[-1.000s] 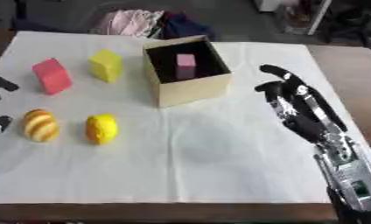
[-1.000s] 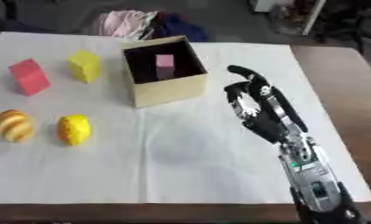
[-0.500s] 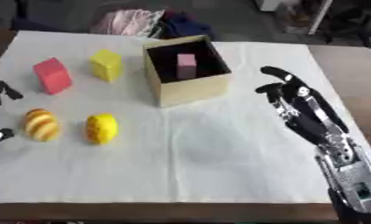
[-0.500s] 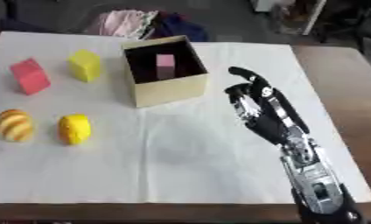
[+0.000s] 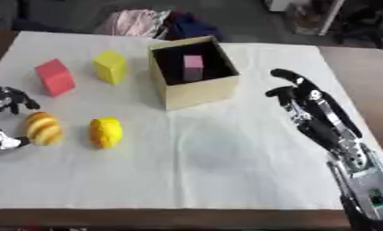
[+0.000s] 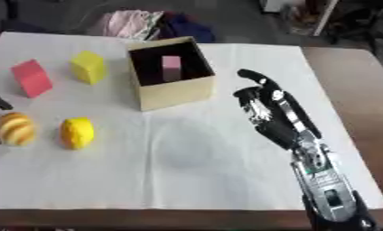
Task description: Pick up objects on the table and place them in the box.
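At the far left edge, the left hand [image 5: 7,118], black, fingers spread open on both sides of a striped orange ball [image 5: 42,128], close to it but not clearly closed on it. Just right of that, a yellow lemon-shaped thing [image 5: 105,132]. Farther back, a red block [image 5: 55,77] and a yellow block [image 5: 111,66], side by side, a little apart. In the middle, an open tan box [image 5: 196,90] with a pink block [image 5: 193,67] standing inside. On the right, the right hand [image 5: 312,106], open and empty, fingers reaching up toward the box, arm coming in from the lower right corner. Underneath, a white cloth [image 5: 226,167] over a brown table [image 5: 361,67]. Behind the table, a heap of pink and dark clothes [image 5: 159,25].
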Robot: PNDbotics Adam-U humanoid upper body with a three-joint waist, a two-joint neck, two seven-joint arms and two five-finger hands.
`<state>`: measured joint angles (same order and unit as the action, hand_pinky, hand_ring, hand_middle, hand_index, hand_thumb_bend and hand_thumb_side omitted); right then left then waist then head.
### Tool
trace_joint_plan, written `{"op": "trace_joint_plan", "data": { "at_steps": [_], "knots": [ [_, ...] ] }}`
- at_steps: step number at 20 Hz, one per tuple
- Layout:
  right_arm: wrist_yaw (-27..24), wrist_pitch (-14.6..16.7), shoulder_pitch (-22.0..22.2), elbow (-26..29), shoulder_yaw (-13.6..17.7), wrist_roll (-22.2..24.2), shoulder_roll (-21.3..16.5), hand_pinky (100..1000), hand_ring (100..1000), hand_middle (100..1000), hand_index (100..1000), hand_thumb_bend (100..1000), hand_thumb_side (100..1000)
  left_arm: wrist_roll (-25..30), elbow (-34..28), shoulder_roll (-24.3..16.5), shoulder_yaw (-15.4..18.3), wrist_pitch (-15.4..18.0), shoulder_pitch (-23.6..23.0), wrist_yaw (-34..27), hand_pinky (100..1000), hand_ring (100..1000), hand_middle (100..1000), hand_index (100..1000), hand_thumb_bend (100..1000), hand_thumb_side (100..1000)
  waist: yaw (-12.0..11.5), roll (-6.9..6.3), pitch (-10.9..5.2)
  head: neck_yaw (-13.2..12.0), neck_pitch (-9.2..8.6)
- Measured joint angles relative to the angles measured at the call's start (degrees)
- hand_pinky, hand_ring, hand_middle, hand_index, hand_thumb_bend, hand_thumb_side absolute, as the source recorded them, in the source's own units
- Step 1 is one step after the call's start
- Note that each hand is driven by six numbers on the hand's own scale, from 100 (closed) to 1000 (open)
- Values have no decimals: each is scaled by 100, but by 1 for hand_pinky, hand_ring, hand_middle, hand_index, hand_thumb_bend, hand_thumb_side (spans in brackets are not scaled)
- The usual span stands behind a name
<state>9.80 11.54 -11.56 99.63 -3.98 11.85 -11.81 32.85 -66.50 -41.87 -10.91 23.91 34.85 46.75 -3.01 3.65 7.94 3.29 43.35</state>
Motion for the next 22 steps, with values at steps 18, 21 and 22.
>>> {"op": "trace_joint_plan", "data": {
  "at_steps": [18,21,22],
  "knots": [
    [-27,4,-3,0,-30,24,13,870,746,907,929,100,746,-1205,224,209,-71,103,-31,481,523,396,416,542,216,307,50,0,0,-19,-1],
    [-27,4,-3,0,-30,23,13,870,746,907,929,100,750,-1277,79,171,-43,97,-51,360,524,395,414,539,208,296,55,0,0,-20,-1],
    [-27,4,-3,-1,-30,23,13,870,746,907,929,100,751,-1280,0,129,-29,97,-46,292,527,396,415,541,202,291,59,0,0,-20,-1]
  ]
}}
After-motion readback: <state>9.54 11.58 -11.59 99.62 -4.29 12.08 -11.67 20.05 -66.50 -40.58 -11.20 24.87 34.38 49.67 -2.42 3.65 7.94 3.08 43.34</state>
